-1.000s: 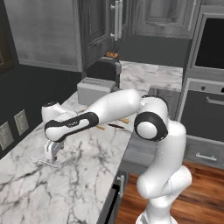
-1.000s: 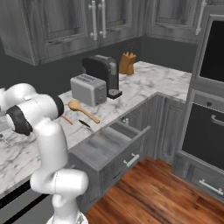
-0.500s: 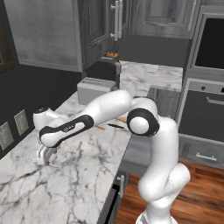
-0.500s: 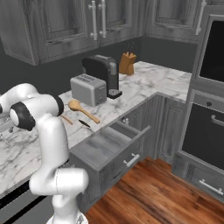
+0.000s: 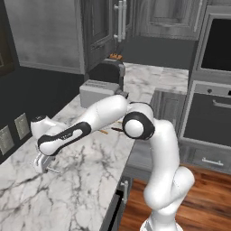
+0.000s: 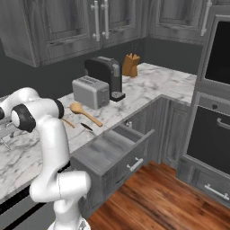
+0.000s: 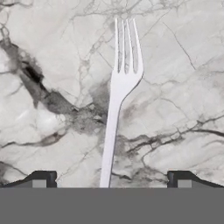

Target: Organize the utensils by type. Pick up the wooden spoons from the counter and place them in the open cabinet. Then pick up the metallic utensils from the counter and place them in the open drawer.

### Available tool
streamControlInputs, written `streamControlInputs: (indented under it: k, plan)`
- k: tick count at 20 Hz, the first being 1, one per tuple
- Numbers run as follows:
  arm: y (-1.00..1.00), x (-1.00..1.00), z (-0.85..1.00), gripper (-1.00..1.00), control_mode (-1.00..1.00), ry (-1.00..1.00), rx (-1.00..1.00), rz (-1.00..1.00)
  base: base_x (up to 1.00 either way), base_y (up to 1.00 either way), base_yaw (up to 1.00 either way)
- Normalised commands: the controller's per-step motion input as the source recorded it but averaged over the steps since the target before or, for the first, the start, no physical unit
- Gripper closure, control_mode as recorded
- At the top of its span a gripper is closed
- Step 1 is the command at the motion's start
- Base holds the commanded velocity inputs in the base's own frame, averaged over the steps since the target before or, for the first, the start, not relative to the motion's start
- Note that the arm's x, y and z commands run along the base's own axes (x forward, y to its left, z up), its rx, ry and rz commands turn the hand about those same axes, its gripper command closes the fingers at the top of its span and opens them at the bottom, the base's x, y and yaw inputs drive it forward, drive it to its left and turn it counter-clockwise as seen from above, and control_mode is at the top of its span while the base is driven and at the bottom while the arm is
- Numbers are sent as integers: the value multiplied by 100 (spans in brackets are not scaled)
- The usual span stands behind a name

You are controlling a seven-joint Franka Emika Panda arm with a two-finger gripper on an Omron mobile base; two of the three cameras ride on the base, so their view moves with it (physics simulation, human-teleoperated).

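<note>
Jaws spread wide, holding nothing, low over the marble tabletop [image 7: 175,65]; a metal fork [image 7: 118,96] lies flat between them, tines pointing away. Fingertips [image 7: 41,178] flank its handle, apart from it.

In the hand view, the pale metallic fork [image 7: 117,96] lying on the white marble counter [image 7: 183,87] has its handle end cut off at the bottom of the frame. In the right base view, the slimmer orange-tan wooden spoon [image 6: 68,122] at centre left is mostly hidden behind the white arm, and the small dark utensil [image 6: 86,127] just beside it is too small to identify.
</note>
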Motion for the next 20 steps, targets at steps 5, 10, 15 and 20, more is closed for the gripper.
streamControlInputs:
  k: [5,10,15,20]
  plan:
    - [13,18,-18,-100,-100,0,0,0,0,0,0]
    - [5,7,-16,-100,-100,0,0,0,0,0,0]
    - [10,1,-23,-100,-100,-1,0,0,0,0,0]
    - [6,1,-17,-100,-100,0,0,0,0,0,0]
